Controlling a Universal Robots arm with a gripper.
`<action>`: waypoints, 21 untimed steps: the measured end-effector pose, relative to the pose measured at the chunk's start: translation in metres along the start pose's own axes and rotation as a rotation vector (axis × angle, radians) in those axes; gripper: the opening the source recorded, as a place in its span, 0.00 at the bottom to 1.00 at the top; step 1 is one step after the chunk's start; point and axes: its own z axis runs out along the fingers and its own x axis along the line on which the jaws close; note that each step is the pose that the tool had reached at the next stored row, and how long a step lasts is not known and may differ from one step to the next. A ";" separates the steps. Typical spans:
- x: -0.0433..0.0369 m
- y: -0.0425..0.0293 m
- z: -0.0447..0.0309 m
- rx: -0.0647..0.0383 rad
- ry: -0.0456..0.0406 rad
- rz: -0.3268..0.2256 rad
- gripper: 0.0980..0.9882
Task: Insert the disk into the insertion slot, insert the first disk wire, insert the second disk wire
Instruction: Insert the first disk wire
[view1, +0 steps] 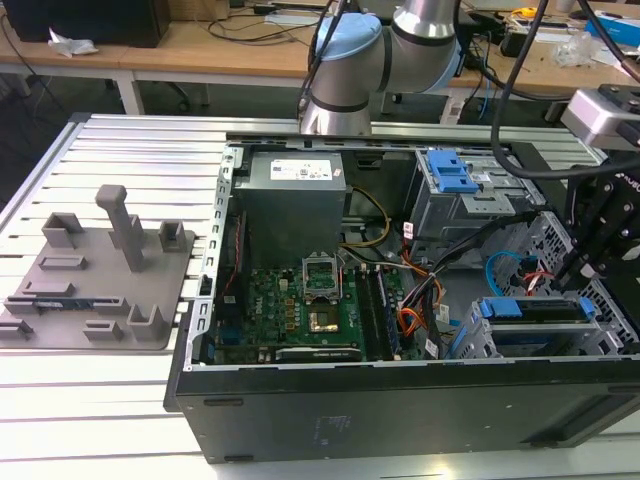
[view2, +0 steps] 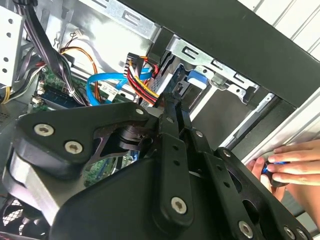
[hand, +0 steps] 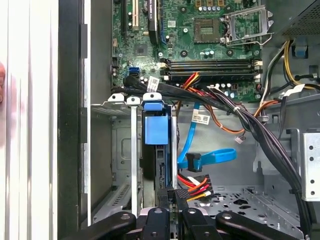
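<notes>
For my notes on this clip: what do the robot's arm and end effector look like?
The arm is silver-grey round tubing with pale blue joint caps, and black cables hang beside it. The end effector is matte black, built of flat linkage bars on rounded plates, joined by silver screws.
</notes>
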 end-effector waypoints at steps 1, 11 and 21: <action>0.0000 0.0000 0.0002 0.000 0.0000 -0.004 0.07; 0.0010 -0.0001 0.0023 0.000 0.0003 -0.008 0.07; 0.0037 0.0007 0.0030 0.000 0.0004 -0.008 0.07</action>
